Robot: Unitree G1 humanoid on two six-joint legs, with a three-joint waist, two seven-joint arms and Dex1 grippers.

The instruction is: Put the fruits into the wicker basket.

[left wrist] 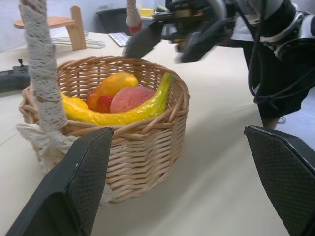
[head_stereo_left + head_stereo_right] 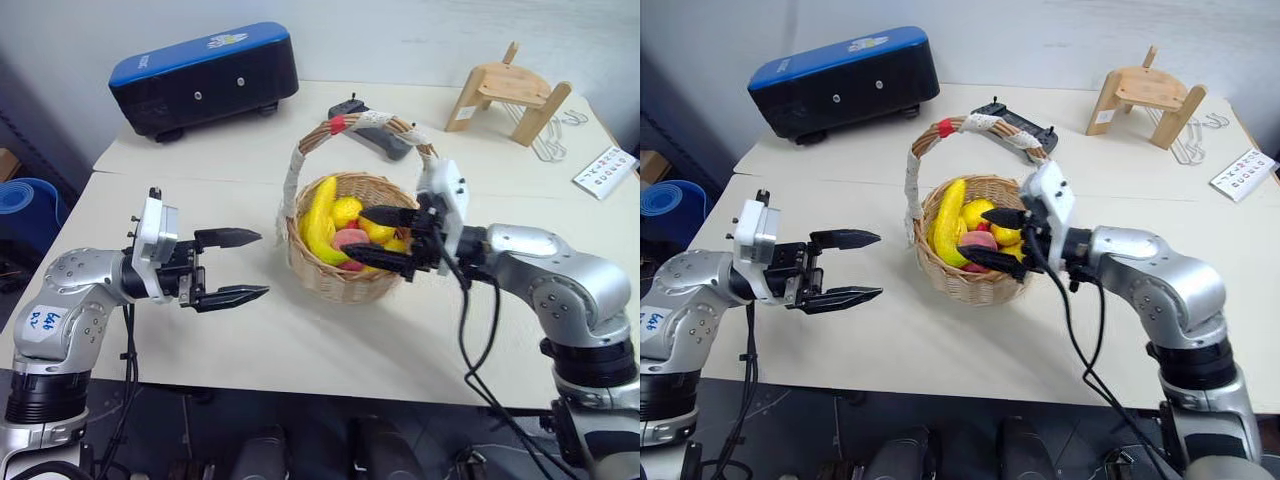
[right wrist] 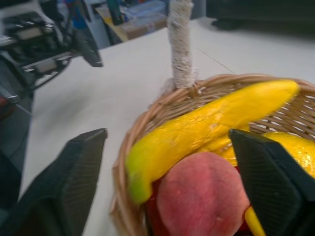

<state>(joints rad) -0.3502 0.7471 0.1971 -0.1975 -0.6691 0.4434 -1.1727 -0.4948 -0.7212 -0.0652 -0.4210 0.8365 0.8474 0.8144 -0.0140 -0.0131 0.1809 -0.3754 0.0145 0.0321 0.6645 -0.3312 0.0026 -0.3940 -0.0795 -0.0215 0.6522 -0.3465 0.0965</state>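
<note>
Fruit all in, nothing left on the table.
Wicker basket (image 2: pixel 345 262) at table centre, cradling banana (image 2: pixel 320 217) and peach (image 2: pixel 351 239); right gripper (image 2: pixel 385 240) spread, empty, over rim at 3 o'clock; left gripper (image 2: pixel 232 267) spread, waiting at 9.

Wicker basket (image 2: pixel 345 270) sitting mid-tabletop (image 2: pixel 300 340) w/ banana (image 2: pixel 320 222) & peach (image 2: pixel 350 240) lying inside — left hand (image 2: pixel 232 266) hanging to its left, right hand (image 2: pixel 385 240) over its right rim.

You see the wicker basket (image 2: pixel 340 265) upright mid-bench, cloth-wrapped handle arched over; inside, the banana (image 2: pixel 318 220), the peach (image 2: pixel 351 240) and small yellow fruits (image 2: pixel 347 210) piled together.
</note>
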